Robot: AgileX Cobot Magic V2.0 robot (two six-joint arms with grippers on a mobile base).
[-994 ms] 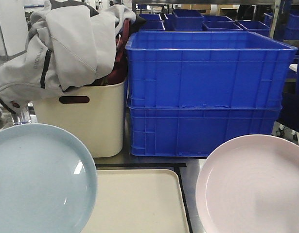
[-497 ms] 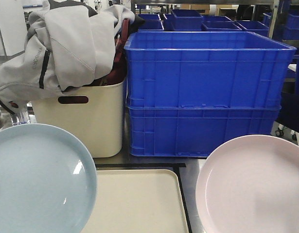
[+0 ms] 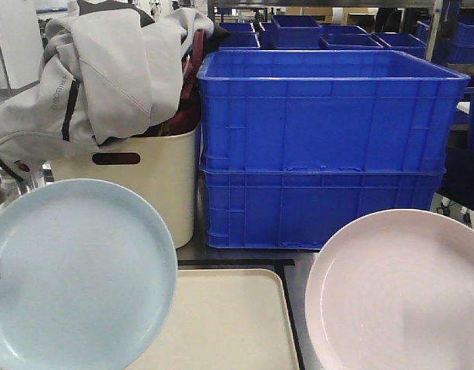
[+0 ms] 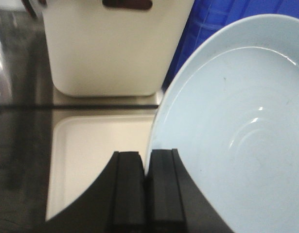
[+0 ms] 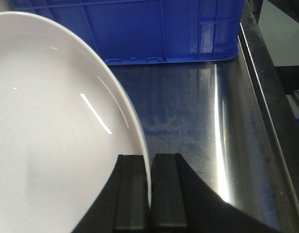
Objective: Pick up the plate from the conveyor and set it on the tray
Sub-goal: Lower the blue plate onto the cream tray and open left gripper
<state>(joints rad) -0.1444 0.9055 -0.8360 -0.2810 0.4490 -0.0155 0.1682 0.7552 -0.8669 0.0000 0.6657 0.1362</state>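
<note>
A light blue plate (image 3: 79, 274) hangs tilted at the lower left, its right edge over the left part of the cream tray (image 3: 221, 324). My left gripper (image 4: 147, 158) is shut on this plate's (image 4: 232, 126) rim, with the tray (image 4: 96, 155) below and to the right. A pale pink plate (image 3: 398, 293) hangs at the lower right, beside the tray. My right gripper (image 5: 150, 160) is shut on the pink plate's (image 5: 52, 136) rim, above the steel tabletop. The conveyor is out of view.
A tall cream bin (image 3: 156, 193) with a handle slot stands behind the tray, with a grey jacket (image 3: 105, 77) piled on it. Two stacked blue crates (image 3: 321, 146) stand behind the tray to the right. The steel tabletop (image 5: 202, 111) ends at a raised right edge (image 5: 266, 107).
The blue plate has risen and moved right, now overlapping the tray's left side. The pink plate has edged slightly up and left.
</note>
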